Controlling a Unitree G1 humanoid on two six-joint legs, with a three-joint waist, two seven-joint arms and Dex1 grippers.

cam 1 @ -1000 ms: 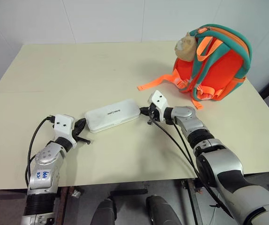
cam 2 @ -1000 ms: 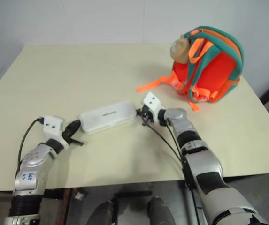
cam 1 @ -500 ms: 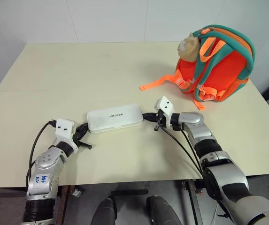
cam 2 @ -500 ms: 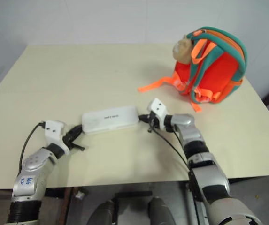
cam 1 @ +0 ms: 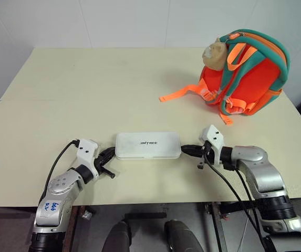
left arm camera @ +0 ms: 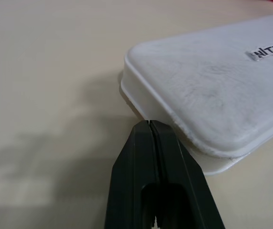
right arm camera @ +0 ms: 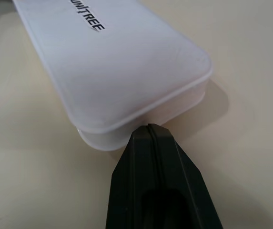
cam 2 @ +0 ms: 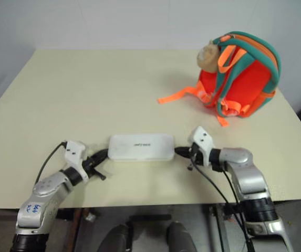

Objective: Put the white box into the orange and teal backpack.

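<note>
The white box (cam 1: 148, 145) lies flat on the table (cam 1: 87, 84), pinched between 2 closed grippers: left gripper (cam 1: 108, 155) at 9 o'clock, right gripper (cam 1: 188, 150) at 3 o'clock; the backpack (cam 1: 247, 73) stands at 1 o'clock.

"UNITREE" in dark letters on white box (right arm camera: 126, 62) lid

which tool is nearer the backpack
Right. The right tool sits at the white box's end on the orange and teal backpack's side; the left tool is at the box's far end.
</note>
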